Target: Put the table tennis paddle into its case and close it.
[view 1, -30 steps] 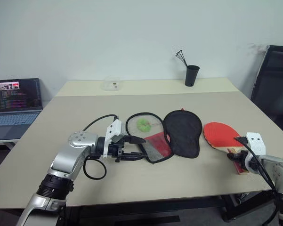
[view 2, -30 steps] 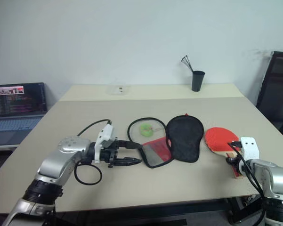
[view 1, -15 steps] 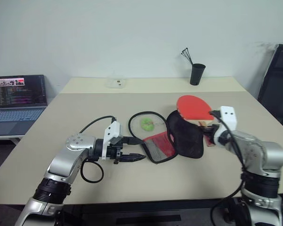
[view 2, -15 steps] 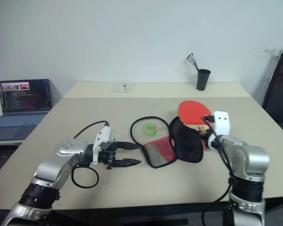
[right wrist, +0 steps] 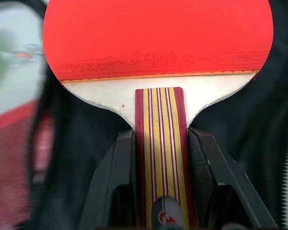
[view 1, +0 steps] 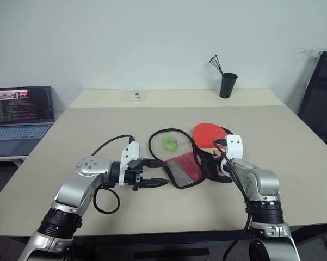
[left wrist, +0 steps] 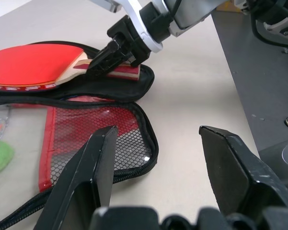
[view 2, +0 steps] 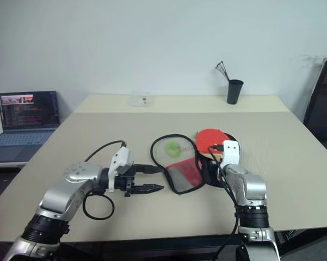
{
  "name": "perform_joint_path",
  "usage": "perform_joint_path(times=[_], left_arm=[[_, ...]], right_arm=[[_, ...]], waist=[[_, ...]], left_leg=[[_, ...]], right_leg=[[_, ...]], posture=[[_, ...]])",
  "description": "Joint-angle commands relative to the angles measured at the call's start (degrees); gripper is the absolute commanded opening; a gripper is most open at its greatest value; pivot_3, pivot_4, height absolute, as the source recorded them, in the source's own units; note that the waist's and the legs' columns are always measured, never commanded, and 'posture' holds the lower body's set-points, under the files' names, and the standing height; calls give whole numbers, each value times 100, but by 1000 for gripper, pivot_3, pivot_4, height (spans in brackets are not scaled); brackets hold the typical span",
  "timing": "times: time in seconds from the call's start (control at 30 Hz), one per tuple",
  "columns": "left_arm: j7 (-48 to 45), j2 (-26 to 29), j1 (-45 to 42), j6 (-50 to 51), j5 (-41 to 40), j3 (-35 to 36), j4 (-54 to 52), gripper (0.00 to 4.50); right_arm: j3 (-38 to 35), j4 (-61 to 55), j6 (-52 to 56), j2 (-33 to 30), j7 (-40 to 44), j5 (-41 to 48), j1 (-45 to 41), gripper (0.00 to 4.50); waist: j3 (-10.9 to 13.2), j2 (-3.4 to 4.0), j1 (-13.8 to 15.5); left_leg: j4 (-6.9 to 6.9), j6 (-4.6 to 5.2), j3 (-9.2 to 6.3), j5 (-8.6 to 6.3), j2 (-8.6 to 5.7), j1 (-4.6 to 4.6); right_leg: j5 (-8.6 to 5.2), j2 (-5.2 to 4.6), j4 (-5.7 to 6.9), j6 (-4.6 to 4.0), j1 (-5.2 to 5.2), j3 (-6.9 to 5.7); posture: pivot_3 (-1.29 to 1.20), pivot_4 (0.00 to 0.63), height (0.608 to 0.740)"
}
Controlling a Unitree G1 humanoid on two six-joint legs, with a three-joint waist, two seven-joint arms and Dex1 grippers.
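One table tennis paddle (view 1: 208, 132) – handle pinched by the right gripper (right wrist: 158, 158) over the one open case (view 1: 191, 161), mid-table (view 1: 294, 163). Left gripper (view 1: 152, 173) spread, empty. One laptop (view 1: 20, 117), one black cup (view 1: 225, 85) at the far edge – white wall behind.

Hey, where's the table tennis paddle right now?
The table tennis paddle is held by its handle in the right gripper, its red face over the black half of the open case, right of the green ball.
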Motion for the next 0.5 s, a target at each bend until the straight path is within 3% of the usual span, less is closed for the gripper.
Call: perform_joint_path(times=[0.03,0.5], left_arm=[[21,48,0,-23,-101,146,-266,2968],[-8,33,-52,-23,-85,115,-247,2968]], right_arm=[[-78,-120,-255,-44,-67,-35,-41,1086],[-146,-378,-52,1,-334,-90,200,1086]], waist=[[0,0,-1],[0,0,18]], left_leg=[[0,0,0,0,1,0],[1,0,-2,0,1,0]], right_leg=[[0,1,0,0,0,0],[0,-1,2,0,0,-1]], posture=[[0,150,740],[0,150,740]])
